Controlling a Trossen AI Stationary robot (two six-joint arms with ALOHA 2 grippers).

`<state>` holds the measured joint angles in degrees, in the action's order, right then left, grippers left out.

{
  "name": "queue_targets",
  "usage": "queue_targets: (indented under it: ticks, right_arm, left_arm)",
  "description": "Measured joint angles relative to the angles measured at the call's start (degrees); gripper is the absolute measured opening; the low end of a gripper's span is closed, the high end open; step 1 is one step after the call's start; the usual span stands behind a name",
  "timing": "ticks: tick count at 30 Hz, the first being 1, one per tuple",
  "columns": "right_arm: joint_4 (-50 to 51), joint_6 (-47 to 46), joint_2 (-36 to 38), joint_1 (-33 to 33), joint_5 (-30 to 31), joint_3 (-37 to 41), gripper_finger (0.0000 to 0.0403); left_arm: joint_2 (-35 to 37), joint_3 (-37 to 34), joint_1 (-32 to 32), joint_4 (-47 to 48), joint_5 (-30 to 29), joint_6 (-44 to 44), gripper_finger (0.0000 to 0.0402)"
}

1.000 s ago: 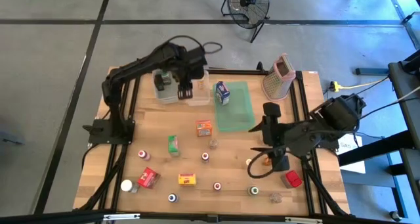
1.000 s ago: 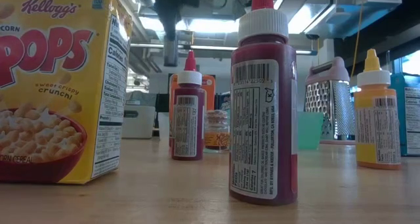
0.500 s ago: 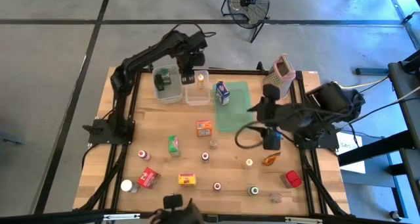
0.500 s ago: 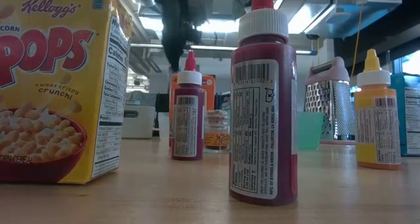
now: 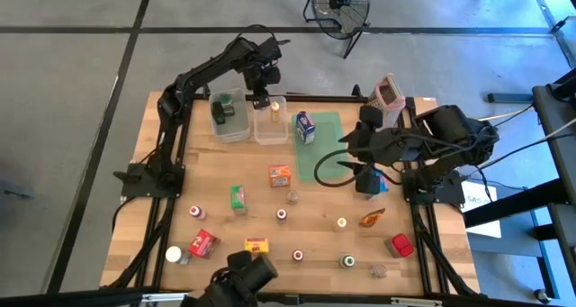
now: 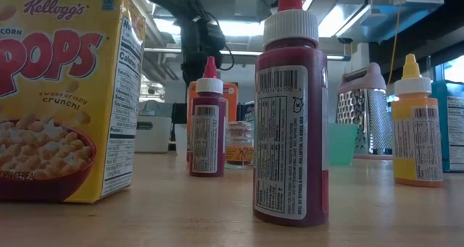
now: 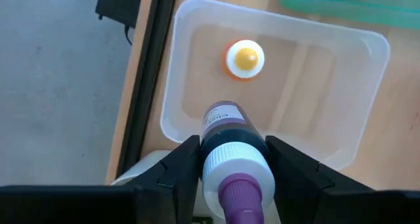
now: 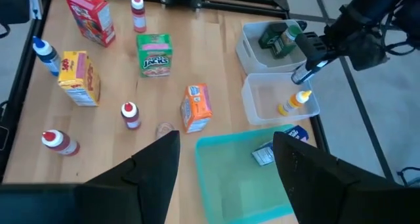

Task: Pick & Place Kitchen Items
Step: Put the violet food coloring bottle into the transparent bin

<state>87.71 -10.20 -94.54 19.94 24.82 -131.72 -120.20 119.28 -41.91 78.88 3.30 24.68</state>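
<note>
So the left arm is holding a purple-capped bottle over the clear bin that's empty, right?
Not quite: the clear bin is not empty. The left wrist view shows a yellow-capped bottle already standing in it. The rest holds: the left gripper has its jaws on the purple-capped bottle above that bin.

The left gripper (image 7: 233,168) is raised at the table's far edge, fingers clamped (something is held); the right gripper (image 8: 223,178) hangs mid-table, fingers spread
</note>
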Motion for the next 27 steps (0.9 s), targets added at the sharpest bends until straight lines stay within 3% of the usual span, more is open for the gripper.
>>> queue_targets:
  ticks: [27]
  right_arm:
    - [0.29, 0.05, -0.02, -0.24, 0.02, 0.00, 0.0246]
  left_arm:
    - [0.68, -16.30, 1.42, -12.94, 0.67, 0.11, 0.0148]
